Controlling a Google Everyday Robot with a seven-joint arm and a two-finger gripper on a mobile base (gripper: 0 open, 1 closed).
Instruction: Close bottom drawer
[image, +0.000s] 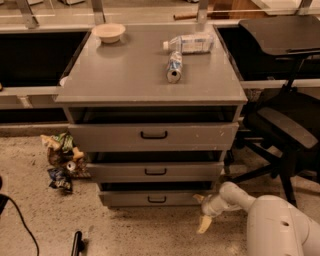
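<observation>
Speckled floor (125, 230) — hand (202, 212), fingers (204, 225) apart, just right of bottom drawer (156, 199).

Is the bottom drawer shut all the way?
Not quite. The bottom drawer sticks out slightly, a dark gap above its front. The gripper is at its right end.

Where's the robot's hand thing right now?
The gripper is low in the camera view, right of centre, at the right end of the bottom drawer.
</observation>
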